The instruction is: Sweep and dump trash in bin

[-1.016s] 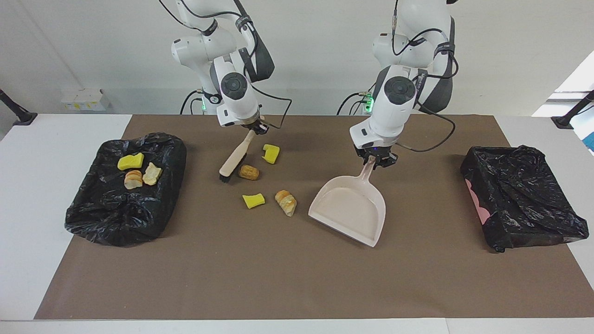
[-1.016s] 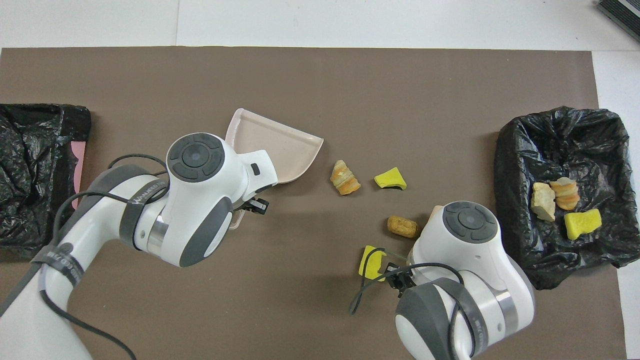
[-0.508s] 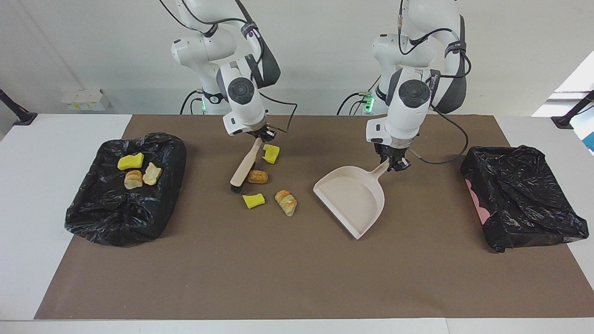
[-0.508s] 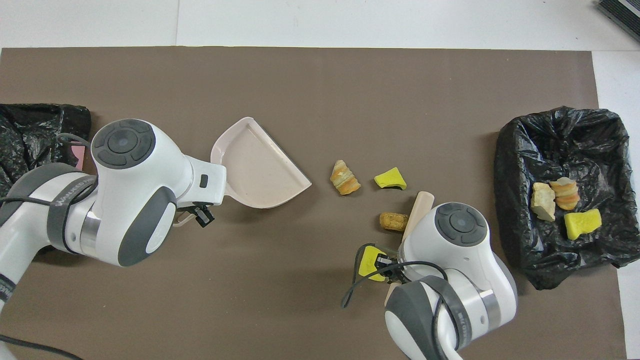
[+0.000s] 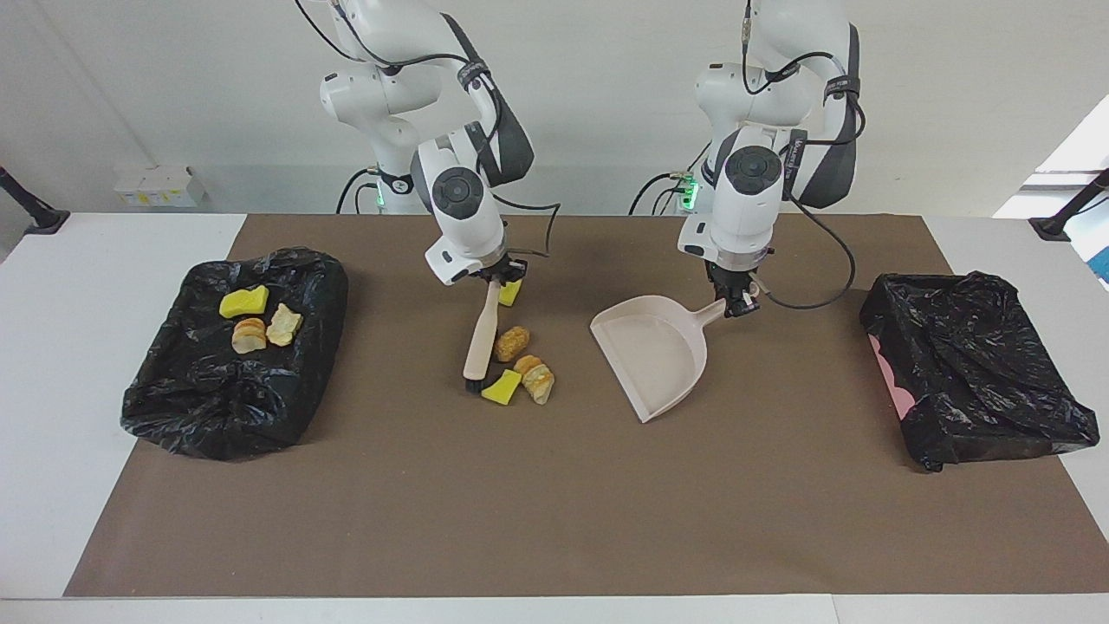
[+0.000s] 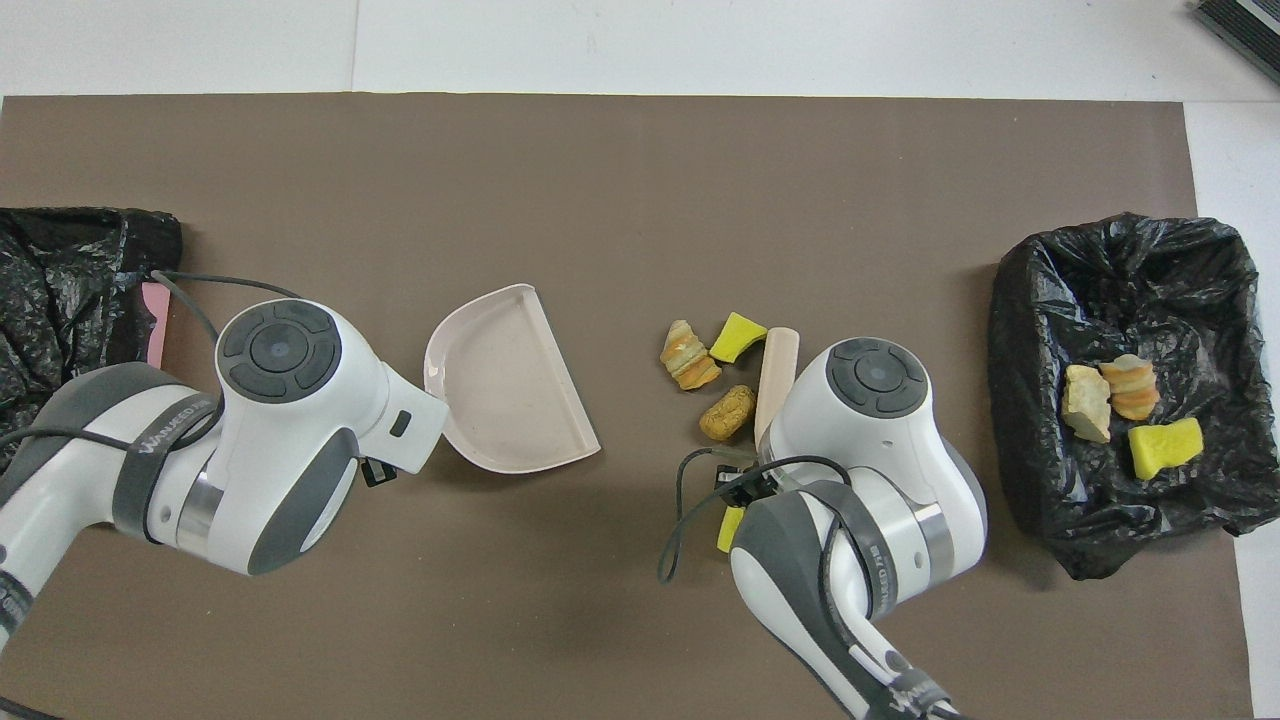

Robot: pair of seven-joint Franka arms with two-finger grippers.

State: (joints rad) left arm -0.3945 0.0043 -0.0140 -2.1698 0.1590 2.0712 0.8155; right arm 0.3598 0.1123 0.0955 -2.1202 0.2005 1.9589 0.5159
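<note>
My right gripper (image 5: 494,277) is shut on the handle of the beige brush (image 5: 481,334), whose black bristles rest on the mat. Three trash bits lie bunched at the bristles: a brown piece (image 5: 511,343) (image 6: 727,413), a yellow chunk (image 5: 501,388) (image 6: 737,337) and a croissant-like piece (image 5: 537,379) (image 6: 688,355). Another yellow chunk (image 5: 511,292) (image 6: 730,528) sits under that gripper, partly hidden. My left gripper (image 5: 735,299) is shut on the handle of the beige dustpan (image 5: 654,351) (image 6: 505,385), whose mouth faces the bunched trash. The bin (image 5: 173,407) (image 6: 1020,290), lined in black, stands at the right arm's end.
Three trash bits (image 5: 260,321) (image 6: 1125,410) lie in that bin. A second black-lined bin (image 5: 979,373) (image 6: 60,290) stands at the left arm's end. A brown mat (image 5: 554,511) covers the table's middle, with bare mat between dustpan and trash.
The right gripper swept the brush along, pushing the brown piece and a yellow chunk against the croissant-like piece. The left gripper turned the dustpan so its mouth faces them.
</note>
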